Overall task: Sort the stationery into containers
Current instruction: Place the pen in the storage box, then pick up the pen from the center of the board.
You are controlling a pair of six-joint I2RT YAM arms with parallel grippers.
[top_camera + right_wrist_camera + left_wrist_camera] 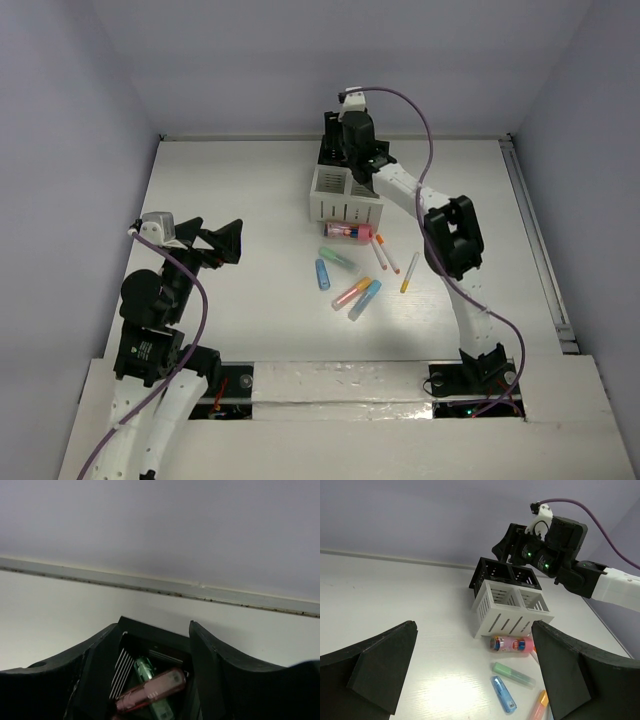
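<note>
The right end effector (152,680) is hovering over the black box (506,573), fingers spread, a pink marker (150,690) lying slantwise between them over the compartment; whether it is touching them, I cannot tell. The remaining stationery (362,270) is lying nearer on the desk (250,180). The left end effector (470,675) is waiting, spread and empty.

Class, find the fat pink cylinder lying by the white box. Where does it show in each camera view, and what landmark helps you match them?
Top external: the pink cylinder lies centre, just in front of the white box.
Left wrist: lower centre-right, below the white box.
Right wrist: not in it.
Shared landmark: the white box, in the top and left wrist views.
</note>
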